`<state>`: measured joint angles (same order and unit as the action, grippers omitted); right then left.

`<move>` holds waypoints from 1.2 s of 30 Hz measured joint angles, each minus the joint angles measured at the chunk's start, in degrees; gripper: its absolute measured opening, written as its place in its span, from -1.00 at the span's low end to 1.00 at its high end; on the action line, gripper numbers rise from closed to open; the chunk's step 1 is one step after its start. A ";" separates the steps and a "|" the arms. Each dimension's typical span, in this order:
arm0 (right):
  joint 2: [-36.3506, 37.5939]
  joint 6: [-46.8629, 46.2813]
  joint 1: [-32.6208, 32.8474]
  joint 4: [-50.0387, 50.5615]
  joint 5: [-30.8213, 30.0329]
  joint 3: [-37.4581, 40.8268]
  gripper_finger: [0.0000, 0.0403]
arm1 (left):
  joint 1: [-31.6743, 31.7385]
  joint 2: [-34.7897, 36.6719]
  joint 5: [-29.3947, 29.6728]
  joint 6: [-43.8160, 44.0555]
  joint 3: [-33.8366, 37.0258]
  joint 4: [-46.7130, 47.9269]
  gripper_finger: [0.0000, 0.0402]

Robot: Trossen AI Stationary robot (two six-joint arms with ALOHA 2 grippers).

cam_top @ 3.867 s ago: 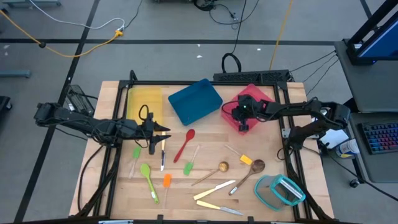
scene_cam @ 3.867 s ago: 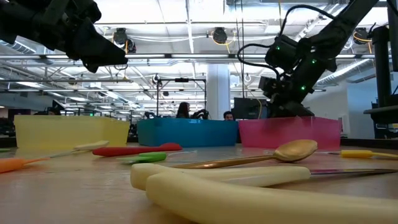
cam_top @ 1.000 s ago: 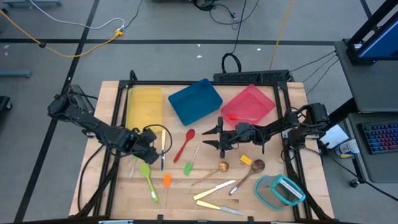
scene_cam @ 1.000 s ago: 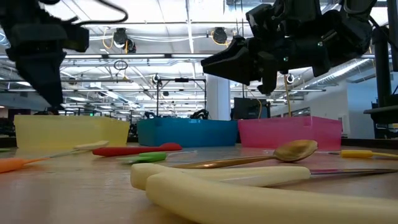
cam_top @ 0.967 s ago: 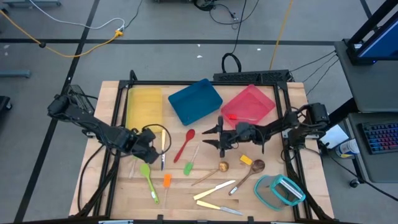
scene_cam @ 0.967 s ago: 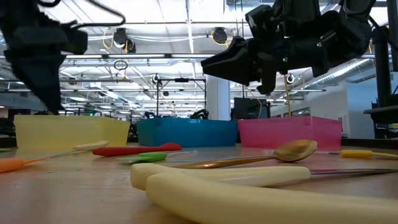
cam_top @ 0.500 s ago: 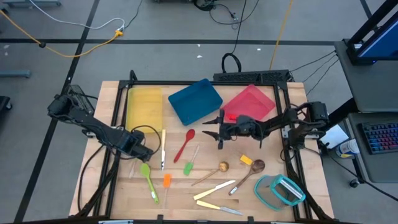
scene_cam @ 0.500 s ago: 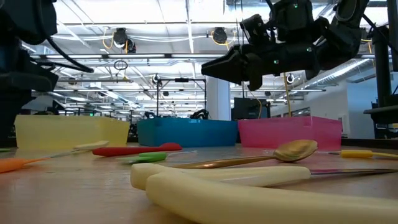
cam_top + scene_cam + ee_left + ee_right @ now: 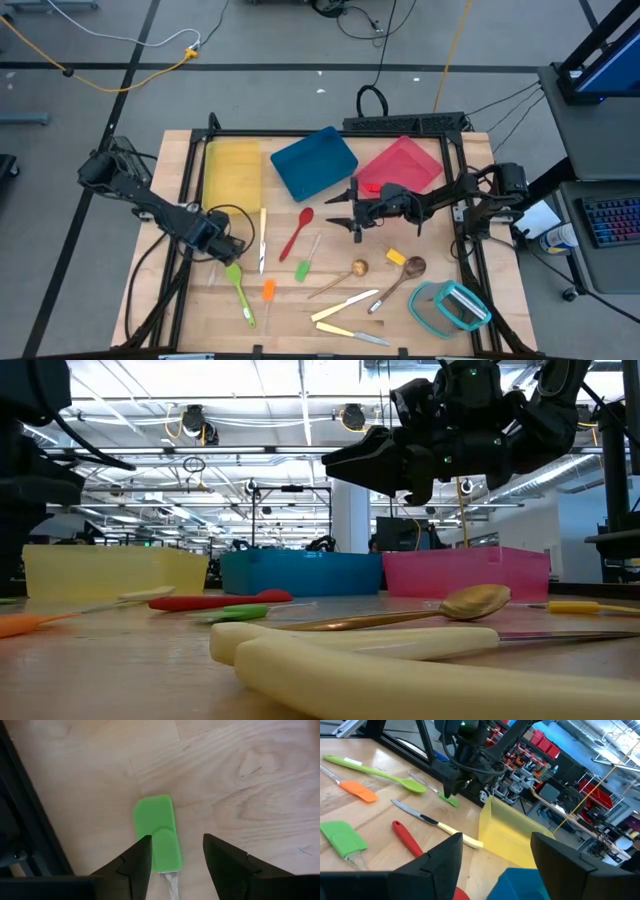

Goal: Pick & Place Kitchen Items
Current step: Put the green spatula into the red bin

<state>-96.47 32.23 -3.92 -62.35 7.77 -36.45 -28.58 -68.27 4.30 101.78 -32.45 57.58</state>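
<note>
The left end effector (image 9: 174,854) hovers part open over a green spatula (image 9: 156,833); the right end effector (image 9: 342,210) is open, empty, above the worktop (image 9: 430,245).

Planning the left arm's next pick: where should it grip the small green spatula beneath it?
Grip the green spatula from straight above, across its flat green head near the clear handle. It lies flat on the table, and the left gripper, jaws open, already straddles it.

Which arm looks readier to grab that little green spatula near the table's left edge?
Left. Its open gripper hangs right over the green spatula, while the right gripper is mid-table, far away.
</note>
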 joint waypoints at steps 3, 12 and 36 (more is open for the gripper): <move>0.00 0.00 0.00 0.00 0.00 0.00 0.11 | -1.09 -0.63 1.28 2.33 0.00 -0.04 -0.11; 0.00 -0.02 0.00 0.02 0.02 0.00 0.08 | -3.60 -9.09 -0.86 7.63 -0.18 0.02 -0.11; 0.00 0.11 0.00 0.02 0.02 0.00 0.06 | -9.05 -11.91 4.76 16.81 0.02 -5.15 -0.79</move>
<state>-96.47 32.34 -3.92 -62.33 7.79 -36.45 -37.63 -80.18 9.07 118.59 -32.42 52.44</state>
